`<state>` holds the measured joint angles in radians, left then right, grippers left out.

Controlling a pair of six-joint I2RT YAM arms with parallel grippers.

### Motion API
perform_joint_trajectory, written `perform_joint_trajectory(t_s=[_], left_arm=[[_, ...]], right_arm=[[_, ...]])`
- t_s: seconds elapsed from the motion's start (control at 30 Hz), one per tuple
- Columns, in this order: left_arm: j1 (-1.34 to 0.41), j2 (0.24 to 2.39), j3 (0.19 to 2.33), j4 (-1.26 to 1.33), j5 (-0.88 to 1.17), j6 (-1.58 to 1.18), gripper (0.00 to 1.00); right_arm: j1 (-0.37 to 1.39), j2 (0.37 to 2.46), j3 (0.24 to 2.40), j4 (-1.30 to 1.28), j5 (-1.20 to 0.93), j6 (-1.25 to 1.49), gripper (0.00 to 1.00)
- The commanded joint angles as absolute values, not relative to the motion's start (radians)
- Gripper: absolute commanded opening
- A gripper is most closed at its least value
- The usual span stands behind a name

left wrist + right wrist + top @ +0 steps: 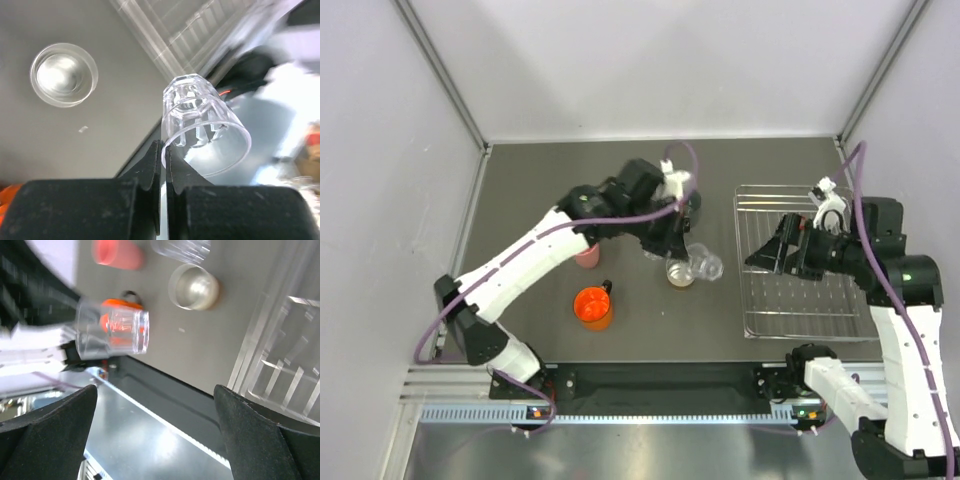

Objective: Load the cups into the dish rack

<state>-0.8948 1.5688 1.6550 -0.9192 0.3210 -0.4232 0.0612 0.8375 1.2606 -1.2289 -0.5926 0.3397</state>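
My left gripper [690, 240] [163, 145] is shut on the rim of a clear cup [200, 120] [708, 266] [112, 335], which hangs tilted above the table, left of the dish rack [800, 265] [285, 350]. A steel cup [680, 272] [63, 74] [194, 286] stands upright just below it. The pink cup [587, 255] [117, 252] and the orange cup [593, 307] [120, 315] stand further left. My right gripper [760, 255] [155, 387] is open and empty, over the rack's left edge, facing the held cup.
Another clear cup [180, 246] stands beside the steel one, mostly hidden under the left arm in the top view. Grey walls close the table on three sides. A black rail [660, 380] runs along the near edge.
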Motion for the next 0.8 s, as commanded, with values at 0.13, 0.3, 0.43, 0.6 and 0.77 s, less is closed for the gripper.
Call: perform_joint_trajectory(t_s=[0.13, 0.3, 0.43, 0.6, 0.77], left_arm=[[-0.664, 1.361, 1.491, -0.152, 0.854, -0.861, 0.0], [-0.623, 1.348, 1.361, 0.368, 0.928, -1.251, 0.0], [-0.623, 1.381, 1.351, 0.65, 0.951, -1.432, 0.0], [-0.623, 1.405, 1.365, 0.712, 0.969, -1.493, 0.0], [-0.624, 1.41, 1.359, 0.696, 0.971, -1.491, 0.0]], right_arm=[[0.052, 0.825, 1.388, -0.95, -0.905, 0.458, 1.0], [0.052, 0.784, 1.29, -0.423, -1.011, 0.846, 1.0], [0.054, 0.791, 1.209, -0.143, -1.023, 1.046, 1.0], [0.054, 0.831, 1.229, -0.02, -1.049, 1.138, 0.98], [0.055, 0.854, 1.252, 0.063, -1.071, 1.201, 0.96]])
